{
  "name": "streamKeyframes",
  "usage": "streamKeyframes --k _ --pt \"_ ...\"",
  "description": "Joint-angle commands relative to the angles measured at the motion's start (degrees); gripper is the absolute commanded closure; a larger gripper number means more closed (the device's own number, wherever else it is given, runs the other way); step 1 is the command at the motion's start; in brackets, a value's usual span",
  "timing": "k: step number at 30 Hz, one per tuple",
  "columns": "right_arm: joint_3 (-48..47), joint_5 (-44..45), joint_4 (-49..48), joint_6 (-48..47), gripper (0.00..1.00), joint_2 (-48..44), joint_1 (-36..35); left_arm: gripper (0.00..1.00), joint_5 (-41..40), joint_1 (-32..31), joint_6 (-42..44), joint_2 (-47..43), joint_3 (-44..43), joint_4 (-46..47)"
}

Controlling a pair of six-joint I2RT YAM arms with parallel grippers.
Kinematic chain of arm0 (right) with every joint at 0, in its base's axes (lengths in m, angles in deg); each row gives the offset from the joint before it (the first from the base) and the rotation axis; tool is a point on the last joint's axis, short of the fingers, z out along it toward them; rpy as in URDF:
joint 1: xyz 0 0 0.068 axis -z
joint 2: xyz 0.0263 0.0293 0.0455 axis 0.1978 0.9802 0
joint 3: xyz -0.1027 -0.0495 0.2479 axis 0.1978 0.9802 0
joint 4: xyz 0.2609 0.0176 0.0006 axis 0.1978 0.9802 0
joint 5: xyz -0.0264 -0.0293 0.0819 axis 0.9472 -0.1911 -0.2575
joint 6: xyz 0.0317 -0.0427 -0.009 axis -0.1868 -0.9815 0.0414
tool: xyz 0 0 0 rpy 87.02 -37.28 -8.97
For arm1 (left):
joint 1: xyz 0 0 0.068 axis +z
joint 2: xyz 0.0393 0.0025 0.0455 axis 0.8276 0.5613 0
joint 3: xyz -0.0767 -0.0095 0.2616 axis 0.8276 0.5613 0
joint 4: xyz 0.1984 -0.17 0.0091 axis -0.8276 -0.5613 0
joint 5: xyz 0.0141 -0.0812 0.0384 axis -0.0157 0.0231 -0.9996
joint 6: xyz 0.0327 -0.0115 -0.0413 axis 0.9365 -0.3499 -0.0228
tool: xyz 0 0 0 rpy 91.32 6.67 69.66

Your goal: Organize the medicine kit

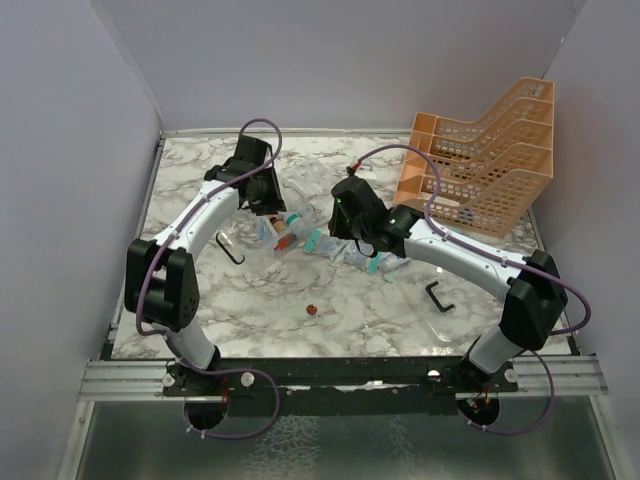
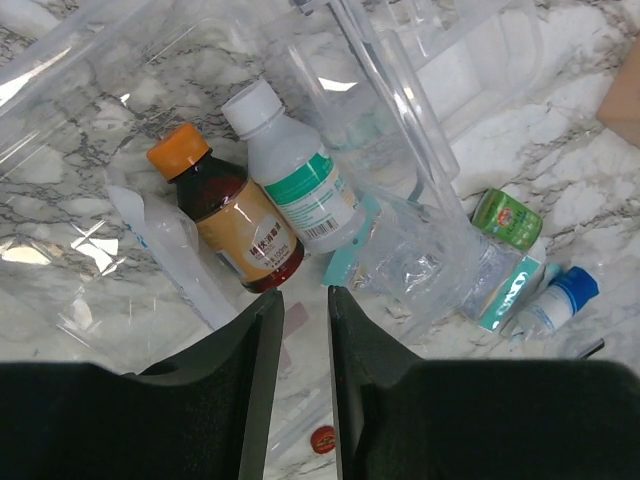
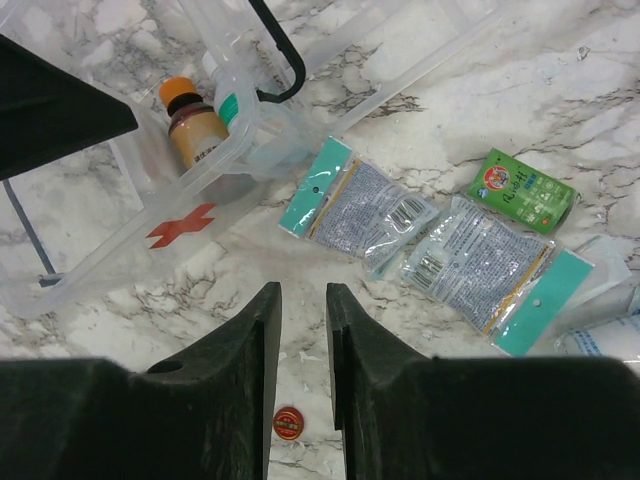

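The medicine kit [image 3: 180, 225], a clear box with a red cross and a black handle [image 3: 280, 50], lies open on the marble. Inside it lie an amber bottle [image 2: 235, 225] with an orange cap and a white bottle [image 2: 300, 180] with a green label. My left gripper [image 2: 305, 292] hovers just above these bottles, its jaws a narrow gap apart with nothing between them. My right gripper [image 3: 303, 287] hangs over bare marble beside the kit, narrowly open and empty. Two teal-edged sachets [image 3: 365, 205] [image 3: 490, 265] and a green box [image 3: 522, 190] lie to its right.
A small red cap [image 1: 312, 310] lies alone near the table's front. A blue-capped dropper bottle [image 2: 565, 295] rests beside the kit. A loose black U-shaped handle [image 1: 438, 297] lies at the right. The orange mesh rack [image 1: 480, 160] leans at the back right.
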Motion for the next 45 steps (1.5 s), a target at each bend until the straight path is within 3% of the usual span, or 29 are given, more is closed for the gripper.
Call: streamKeyframes --k 1,16,26,35,40,45 --pt "0.8 3.1 1.2 0.6 0.75 -1.5 0.0 0.72 0.3 -0.4 0.6 3.2 -2.2 0.4" --pt "1.2 1.5 1.3 0.3 0.76 -0.2 0.5 0.69 -10.8 -1.8 3.0 8.2 -3.1 -2.9" --pt "1.3 0.3 1.2 0.6 0.76 0.2 0.5 0.69 -18.8 -1.9 2.9 0.3 4.6 -6.0" --pt "0.3 -1.4 1.3 0.6 0.77 1.8 0.5 0.66 -19.3 -1.8 3.3 -4.9 7.7 -6.7" --pt "1.3 -1.3 0.3 0.2 0.76 0.9 0.5 0.56 -17.8 -1.8 5.3 -2.3 4.7 -5.7" --pt "2.5 -0.1 0.1 0.3 0.76 -0.9 0.5 0.54 -18.6 -1.8 5.9 1.5 3.1 -3.8"
